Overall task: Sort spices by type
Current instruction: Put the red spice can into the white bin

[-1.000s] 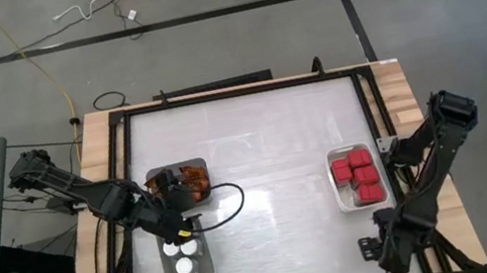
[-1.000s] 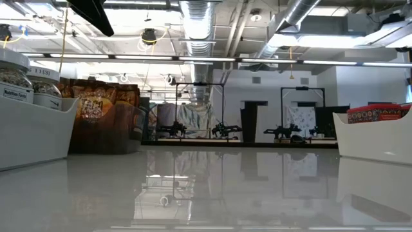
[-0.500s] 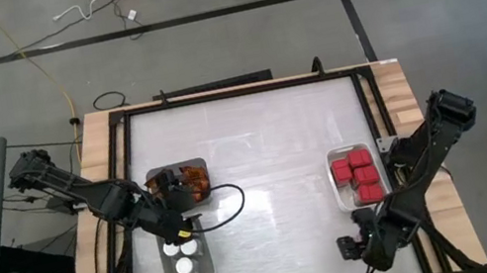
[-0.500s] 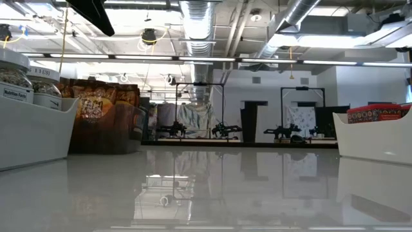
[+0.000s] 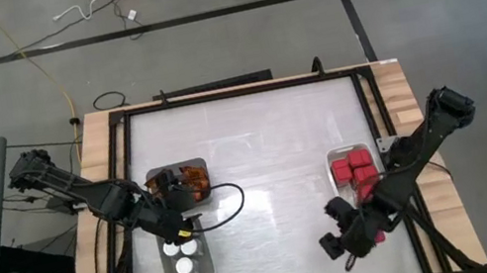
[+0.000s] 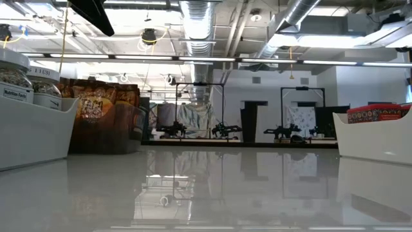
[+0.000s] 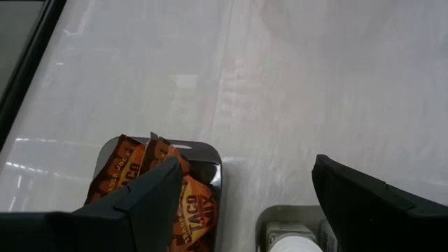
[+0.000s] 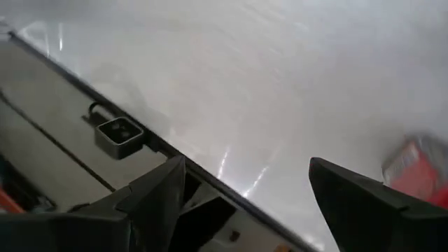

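Note:
Orange-brown packets [image 5: 189, 178] stand in a dark tray at the table's left; they also show in the left wrist view [image 7: 183, 203]. Round jars with white lids [image 5: 185, 257] sit in a grey tray nearer the front. Red boxes [image 5: 358, 175] lie in a tray at the right. My left gripper [image 5: 178, 230] hangs open and empty over the gap between the two left trays, as the left wrist view [image 7: 246, 168] shows. My right gripper [image 5: 331, 245] is open and empty above the bare table near the front edge, left of the red boxes; its wrist view [image 8: 246, 164] shows the wide gap.
A black frame [image 5: 235, 91] runs around the white table top. The low view shows the jars [image 6: 14, 80], the packets [image 6: 96, 103] and the red boxes' white tray [image 6: 376, 138] at the sides, with bare table [image 6: 206, 187] between them.
My right gripper has swung from the near right corner toward the table's left, along the front edge, staying open and empty. The spices have kept still.

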You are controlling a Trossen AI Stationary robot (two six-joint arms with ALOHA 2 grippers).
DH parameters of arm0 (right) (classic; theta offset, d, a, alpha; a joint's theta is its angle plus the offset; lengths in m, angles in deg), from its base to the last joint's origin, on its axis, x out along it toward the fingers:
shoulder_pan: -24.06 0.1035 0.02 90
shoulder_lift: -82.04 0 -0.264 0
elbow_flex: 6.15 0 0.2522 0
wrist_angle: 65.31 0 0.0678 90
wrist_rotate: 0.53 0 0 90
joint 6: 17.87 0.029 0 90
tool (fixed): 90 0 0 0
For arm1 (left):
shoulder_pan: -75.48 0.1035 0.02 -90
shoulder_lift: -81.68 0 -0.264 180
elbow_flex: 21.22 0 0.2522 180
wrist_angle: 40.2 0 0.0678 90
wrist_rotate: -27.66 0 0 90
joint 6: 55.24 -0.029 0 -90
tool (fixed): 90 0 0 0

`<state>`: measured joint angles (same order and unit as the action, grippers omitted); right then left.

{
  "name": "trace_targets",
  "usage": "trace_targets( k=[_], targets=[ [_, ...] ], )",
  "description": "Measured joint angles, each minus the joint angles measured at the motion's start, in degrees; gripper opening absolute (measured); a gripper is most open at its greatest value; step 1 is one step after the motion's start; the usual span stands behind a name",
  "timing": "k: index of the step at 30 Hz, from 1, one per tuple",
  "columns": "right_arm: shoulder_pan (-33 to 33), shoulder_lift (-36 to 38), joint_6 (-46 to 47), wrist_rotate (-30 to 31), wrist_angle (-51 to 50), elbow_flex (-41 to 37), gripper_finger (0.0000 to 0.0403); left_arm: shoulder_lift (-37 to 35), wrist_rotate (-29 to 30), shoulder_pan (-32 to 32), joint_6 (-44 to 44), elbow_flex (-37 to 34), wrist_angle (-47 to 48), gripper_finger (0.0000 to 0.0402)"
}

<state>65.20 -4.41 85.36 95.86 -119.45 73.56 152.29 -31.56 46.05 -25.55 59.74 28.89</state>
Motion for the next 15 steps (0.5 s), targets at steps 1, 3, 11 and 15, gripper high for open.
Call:
trace_targets(
  k=[1, 3, 11, 15],
  targets=[
    [-1.11, 0.0, -3.04, -0.02, -0.52, 0.28, 0.0329, 0.02, 0.0, 0.0, 0.02, 0.0, 0.0, 0.0306],
    [-3.44, -0.02, -9.13, -0.02, -1.31, 0.53, 0.0329, 0.02, 0.0, 0.0, -0.07, 0.0, 0.0, 0.0306],
    [-10.17, -0.04, -45.59, -1.21, -0.56, 0.61, 0.0329, 0.01, 0.02, 0.0, 1.17, 0.0, 0.02, 0.0306],
    [-10.69, -0.05, -54.27, -8.23, -2.4, 0.61, 0.0329, 0.0, 0.04, 0.0, 3.58, 0.0, 0.02, 0.0306]
  ],
)
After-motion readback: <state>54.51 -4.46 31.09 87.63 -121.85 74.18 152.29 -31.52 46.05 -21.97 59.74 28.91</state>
